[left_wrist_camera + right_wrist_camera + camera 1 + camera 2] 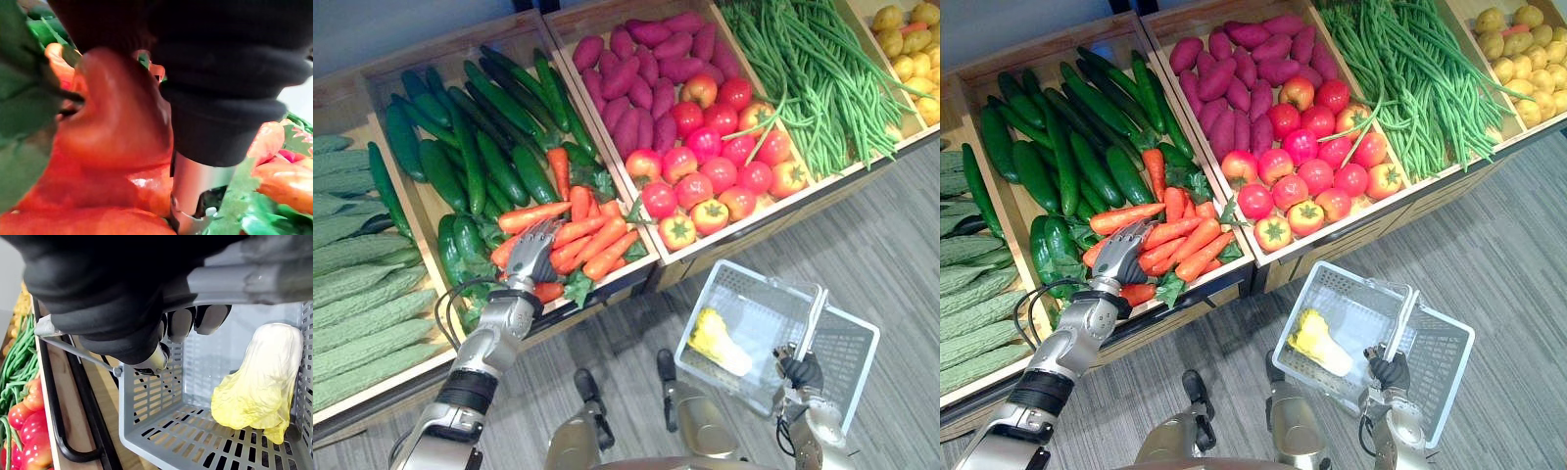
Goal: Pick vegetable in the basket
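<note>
Several wooden bins [440, 49] of veg in a row. Going left to right: bumpy bitter gourds [362, 294] at the far left, then dark cucumbers [480, 147] sharing a bin with a pile of carrots [592, 240] at its front. The left hand [530, 253] is down on that carrot pile, fingers [544, 233] closing on one of the carrots. In the left wrist view one carrot [117, 132] sits right up against the hand's dark cover.

Next bin has purple sweet potatoes [646, 69] at the back and tomatoes [715, 166] in front, then a heap of green beans [813, 78], then yellow potatoes [911, 49] at the far right.

Lower right, out in front of the bins, a grey plastic basket [744, 284] hangs over the floor. The right hand [122, 308] is clenched round its handle [254, 284], fingers wrapped under the bar. One pale yellow cabbage [717, 341] is lying on the basket's bottom, against a side wall.
</note>
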Controlling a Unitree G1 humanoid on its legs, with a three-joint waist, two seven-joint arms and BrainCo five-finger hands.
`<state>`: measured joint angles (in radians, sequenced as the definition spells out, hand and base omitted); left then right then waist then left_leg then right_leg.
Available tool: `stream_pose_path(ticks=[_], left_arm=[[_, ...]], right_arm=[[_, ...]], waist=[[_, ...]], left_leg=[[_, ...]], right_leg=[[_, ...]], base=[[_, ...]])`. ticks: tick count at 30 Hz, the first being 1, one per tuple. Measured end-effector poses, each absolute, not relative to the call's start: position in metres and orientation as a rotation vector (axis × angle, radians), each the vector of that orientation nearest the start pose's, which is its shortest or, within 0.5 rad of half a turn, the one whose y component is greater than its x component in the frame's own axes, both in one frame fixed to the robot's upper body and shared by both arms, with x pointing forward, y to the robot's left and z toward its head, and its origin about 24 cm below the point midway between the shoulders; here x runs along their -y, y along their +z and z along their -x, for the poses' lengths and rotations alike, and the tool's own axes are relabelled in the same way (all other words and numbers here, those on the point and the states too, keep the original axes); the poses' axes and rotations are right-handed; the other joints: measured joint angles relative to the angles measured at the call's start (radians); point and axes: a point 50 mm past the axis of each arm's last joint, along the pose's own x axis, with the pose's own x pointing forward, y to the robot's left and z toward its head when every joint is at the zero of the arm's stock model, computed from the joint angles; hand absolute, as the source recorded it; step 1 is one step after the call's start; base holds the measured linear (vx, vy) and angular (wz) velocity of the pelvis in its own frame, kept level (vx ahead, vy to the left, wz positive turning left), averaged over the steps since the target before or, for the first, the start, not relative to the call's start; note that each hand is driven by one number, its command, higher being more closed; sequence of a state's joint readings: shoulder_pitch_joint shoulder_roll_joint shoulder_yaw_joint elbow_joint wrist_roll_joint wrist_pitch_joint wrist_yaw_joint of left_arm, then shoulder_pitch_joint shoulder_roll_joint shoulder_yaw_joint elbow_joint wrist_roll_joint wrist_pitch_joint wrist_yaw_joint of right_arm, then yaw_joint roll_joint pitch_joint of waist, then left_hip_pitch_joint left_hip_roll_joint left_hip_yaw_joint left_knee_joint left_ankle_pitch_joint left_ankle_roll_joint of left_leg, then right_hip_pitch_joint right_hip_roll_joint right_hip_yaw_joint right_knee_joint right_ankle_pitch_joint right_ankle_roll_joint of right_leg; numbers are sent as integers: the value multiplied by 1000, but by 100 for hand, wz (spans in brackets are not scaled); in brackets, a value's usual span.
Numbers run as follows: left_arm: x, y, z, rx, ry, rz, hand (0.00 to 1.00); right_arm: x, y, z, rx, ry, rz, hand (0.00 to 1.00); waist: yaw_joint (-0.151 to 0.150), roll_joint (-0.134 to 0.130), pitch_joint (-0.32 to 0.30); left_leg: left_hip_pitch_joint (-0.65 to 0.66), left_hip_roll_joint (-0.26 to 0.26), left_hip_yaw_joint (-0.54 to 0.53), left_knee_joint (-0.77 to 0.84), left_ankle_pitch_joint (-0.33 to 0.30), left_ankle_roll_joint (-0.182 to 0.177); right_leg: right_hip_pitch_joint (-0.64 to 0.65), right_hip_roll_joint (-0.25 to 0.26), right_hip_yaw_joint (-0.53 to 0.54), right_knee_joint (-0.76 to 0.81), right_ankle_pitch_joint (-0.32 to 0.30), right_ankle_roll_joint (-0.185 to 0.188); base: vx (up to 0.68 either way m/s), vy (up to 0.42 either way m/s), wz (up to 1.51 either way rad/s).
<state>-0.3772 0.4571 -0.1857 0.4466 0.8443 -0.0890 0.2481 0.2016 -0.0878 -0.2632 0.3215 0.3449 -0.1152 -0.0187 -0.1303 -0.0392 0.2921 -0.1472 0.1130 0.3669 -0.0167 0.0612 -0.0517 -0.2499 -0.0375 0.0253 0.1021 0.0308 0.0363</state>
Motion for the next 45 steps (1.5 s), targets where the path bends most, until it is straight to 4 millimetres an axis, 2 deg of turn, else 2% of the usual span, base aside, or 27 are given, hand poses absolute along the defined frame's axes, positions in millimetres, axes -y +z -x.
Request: stream_pose_path(ticks=[7,13,18,23,28,31,34,38,42,45], left_arm=[[-208,90,-335,237,67,-1368,100],[-212,88,-333,223,73,-1372,100],[-230,83,-320,166,143,-1348,100],[-239,115,-310,291,309,-1302,100],[-237,129,-295,383,394,-1242,100],[-227,124,-289,391,400,-1175,100],[-212,124,-276,441,409,-1054,100],[-191,124,-260,488,402,-799,100],[-183,125,-245,524,416,-643,100],[-180,128,-236,542,424,-571,100]], right_arm=[[242,-48,-177,-297,-415,-248,100],[242,-48,-177,-295,-416,-249,100],[242,-49,-176,-296,-422,-250,100],[242,-51,-173,-302,-428,-254,100],[241,-52,-171,-302,-448,-272,100],[241,-59,-166,-333,-455,-276,100],[242,-62,-161,-345,-475,-283,100],[245,-68,-151,-380,-500,-281,100],[249,-73,-140,-411,-532,-276,100],[250,-73,-138,-415,-545,-274,100]], waist=[[-5,1,21],[-6,1,22],[-20,4,24],[-18,5,25],[-16,7,24],[-16,9,22],[-10,25,9],[2,52,-26],[3,74,-61],[5,74,-73]], left_leg=[[2,7,3,-3,0,0],[9,3,3,-5,0,0],[43,0,3,-19,0,0],[65,-4,-8,-22,0,0],[87,-8,-12,-38,0,0],[109,-10,-27,-42,0,0],[113,-11,-32,-48,0,0],[132,-11,-38,-55,0,0],[158,-10,-45,-68,1,-2],[158,-5,-45,-33,-13,-5]], right_leg=[[-1,0,3,0,0,0],[5,1,3,-1,0,0],[40,1,3,-19,0,0],[75,1,-8,-34,0,1],[94,0,-13,-39,-1,2],[129,-2,-26,-54,-2,2],[135,-2,-28,-56,-4,4],[153,-1,-30,-56,-12,8],[178,0,-40,-56,-19,13],[191,0,-37,-55,-22,13]], base=[[0,0,0],[0,0,0],[14,2,0],[28,-4,6],[19,2,4],[30,1,15],[28,0,4],[25,-2,3],[18,-7,7],[6,1,2]])
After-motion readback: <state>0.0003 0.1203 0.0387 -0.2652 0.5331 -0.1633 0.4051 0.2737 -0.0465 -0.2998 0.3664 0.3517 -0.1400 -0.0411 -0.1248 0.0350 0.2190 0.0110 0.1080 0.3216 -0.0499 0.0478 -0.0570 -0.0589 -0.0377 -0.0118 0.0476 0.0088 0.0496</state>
